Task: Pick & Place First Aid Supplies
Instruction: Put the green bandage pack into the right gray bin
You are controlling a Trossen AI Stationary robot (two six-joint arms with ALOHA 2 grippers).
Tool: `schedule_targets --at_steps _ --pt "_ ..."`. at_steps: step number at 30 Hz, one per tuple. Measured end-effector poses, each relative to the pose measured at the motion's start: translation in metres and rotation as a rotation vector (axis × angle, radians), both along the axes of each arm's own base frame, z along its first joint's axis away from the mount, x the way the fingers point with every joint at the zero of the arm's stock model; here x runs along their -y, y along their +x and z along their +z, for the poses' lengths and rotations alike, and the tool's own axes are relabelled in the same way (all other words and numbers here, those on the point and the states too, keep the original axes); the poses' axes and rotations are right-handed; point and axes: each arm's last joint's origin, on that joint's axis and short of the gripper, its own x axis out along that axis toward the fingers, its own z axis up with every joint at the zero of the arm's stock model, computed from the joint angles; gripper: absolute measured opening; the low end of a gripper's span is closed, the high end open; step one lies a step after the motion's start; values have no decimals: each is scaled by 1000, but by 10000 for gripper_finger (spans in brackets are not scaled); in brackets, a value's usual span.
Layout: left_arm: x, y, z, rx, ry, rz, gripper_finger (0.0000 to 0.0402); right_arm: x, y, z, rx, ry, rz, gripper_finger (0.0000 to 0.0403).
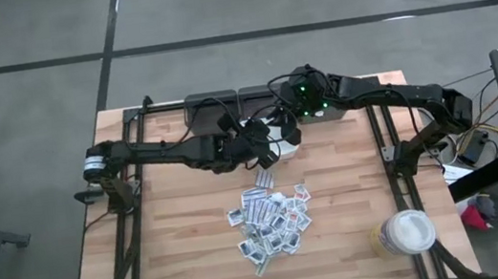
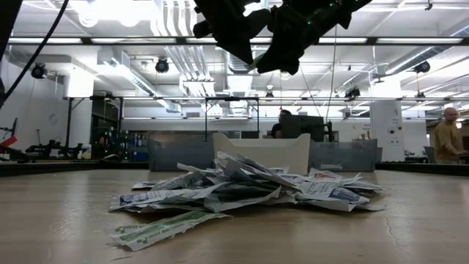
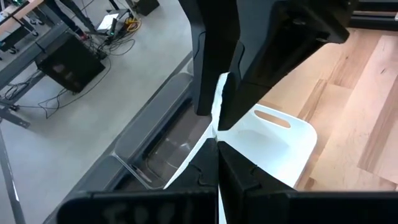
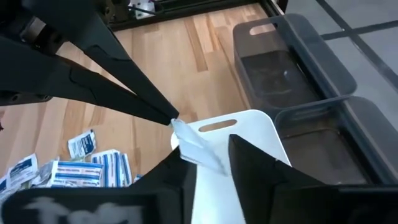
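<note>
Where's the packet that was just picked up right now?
In the right wrist view the packet hangs above the white tray, pinched at its tip by the left claw, the right claw around its other end.

A white tray (image 1: 285,146) sits before three grey bins (image 1: 225,106); a white-lidded jar (image 1: 406,232) stands near the table (image 1: 188,263) corner.

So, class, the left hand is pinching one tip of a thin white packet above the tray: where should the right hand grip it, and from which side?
Take the free end of the packet, away from the pinch of the left hand, coming from the opposite side. It is thin and flat, so the right hand should close on its two broad faces.
</note>
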Motion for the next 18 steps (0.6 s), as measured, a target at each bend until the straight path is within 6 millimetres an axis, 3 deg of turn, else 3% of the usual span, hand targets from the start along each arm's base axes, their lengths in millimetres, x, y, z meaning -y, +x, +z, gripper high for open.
schedule_targets --at_steps 6,18 --pt "-2 0 0 -1 0 6 0 0 0 0 -4 6 12 14" --pt "-6 0 0 -1 -1 14 0 -2 -3 -4 -49 33 14 8"
